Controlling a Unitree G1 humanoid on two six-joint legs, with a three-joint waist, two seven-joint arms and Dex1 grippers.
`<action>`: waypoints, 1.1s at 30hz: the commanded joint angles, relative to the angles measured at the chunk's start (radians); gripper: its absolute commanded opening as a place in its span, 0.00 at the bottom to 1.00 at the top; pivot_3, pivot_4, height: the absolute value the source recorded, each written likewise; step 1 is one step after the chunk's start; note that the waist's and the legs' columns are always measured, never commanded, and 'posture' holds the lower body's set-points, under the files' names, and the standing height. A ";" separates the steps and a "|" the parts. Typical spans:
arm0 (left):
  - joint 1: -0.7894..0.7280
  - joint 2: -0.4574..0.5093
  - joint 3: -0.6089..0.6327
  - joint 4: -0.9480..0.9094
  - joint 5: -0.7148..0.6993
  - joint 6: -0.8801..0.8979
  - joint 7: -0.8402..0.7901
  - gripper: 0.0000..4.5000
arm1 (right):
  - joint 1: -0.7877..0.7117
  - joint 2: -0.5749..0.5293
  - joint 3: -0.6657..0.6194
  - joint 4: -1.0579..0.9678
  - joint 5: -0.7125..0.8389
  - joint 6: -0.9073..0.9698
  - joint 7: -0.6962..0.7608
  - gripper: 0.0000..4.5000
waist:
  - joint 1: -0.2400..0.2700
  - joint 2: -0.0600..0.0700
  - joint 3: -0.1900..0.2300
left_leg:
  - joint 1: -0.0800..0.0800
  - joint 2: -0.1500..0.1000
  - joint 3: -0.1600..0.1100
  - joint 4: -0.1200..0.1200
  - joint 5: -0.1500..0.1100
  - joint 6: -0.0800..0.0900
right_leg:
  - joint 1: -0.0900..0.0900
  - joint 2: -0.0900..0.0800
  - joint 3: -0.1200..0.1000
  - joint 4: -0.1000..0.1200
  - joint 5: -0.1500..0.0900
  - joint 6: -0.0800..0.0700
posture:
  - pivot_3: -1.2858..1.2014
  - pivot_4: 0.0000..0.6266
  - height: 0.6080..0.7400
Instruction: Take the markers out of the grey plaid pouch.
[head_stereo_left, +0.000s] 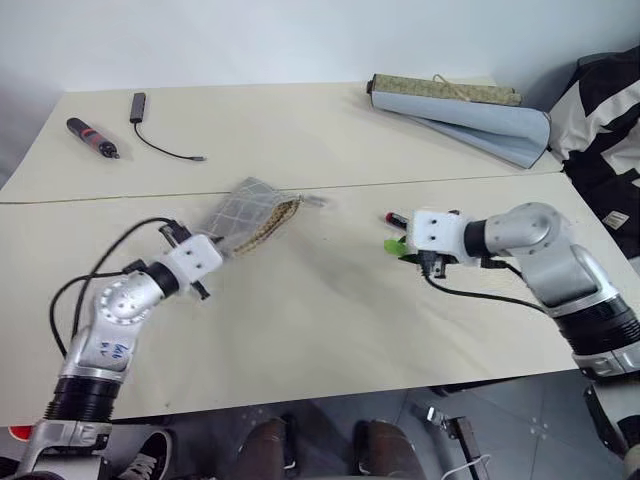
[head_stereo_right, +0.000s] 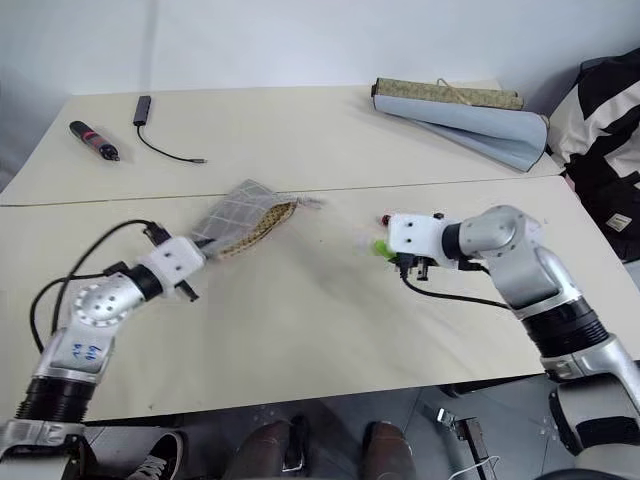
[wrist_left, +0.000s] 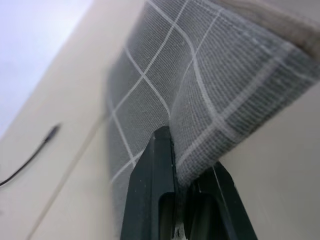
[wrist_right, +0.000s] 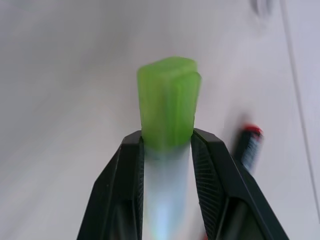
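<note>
No text, label, brand, number or sign can be read anywhere here. The grey plaid pouch (head_stereo_left: 245, 212) carries only white grid lines, and the green-capped marker (wrist_right: 167, 102) and the red-capped marker (wrist_right: 248, 146) bear no legible print.

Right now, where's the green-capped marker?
In the right gripper, clamped between its fingers with the green cap poking out, low over the table's right half. The red-capped marker lies on the table just beyond it.
</note>
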 joint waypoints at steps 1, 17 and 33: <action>0.018 -0.022 0.004 -0.034 0.012 -0.004 0.037 0.00 | 0.024 0.049 -0.020 -0.022 0.017 0.018 -0.024 0.23 | 0.005 0.000 0.000 | 0.000 0.000 0.000 0.000 0.000 0.000 | 0.000 0.000 0.000 0.000 0.000 0.000 | 0.52 0.24 1.00; 0.071 -0.026 0.100 -0.181 -0.215 0.081 -0.104 1.00 | 0.060 0.174 -0.228 -0.114 0.303 0.256 -0.027 1.00 | 0.006 0.000 0.000 | 0.000 0.000 -0.002 0.001 0.002 0.002 | 0.001 0.000 -0.002 0.001 0.000 0.000 | 0.52 0.24 1.00; 0.481 -0.044 0.582 -0.425 -0.757 0.371 -0.225 1.00 | 0.434 0.154 -0.554 -0.148 0.491 0.081 -0.090 1.00 | 0.004 0.000 0.000 | 0.001 0.000 -0.002 0.001 0.000 0.002 | 0.003 0.001 -0.001 -0.006 0.000 0.000 | 0.52 0.24 1.00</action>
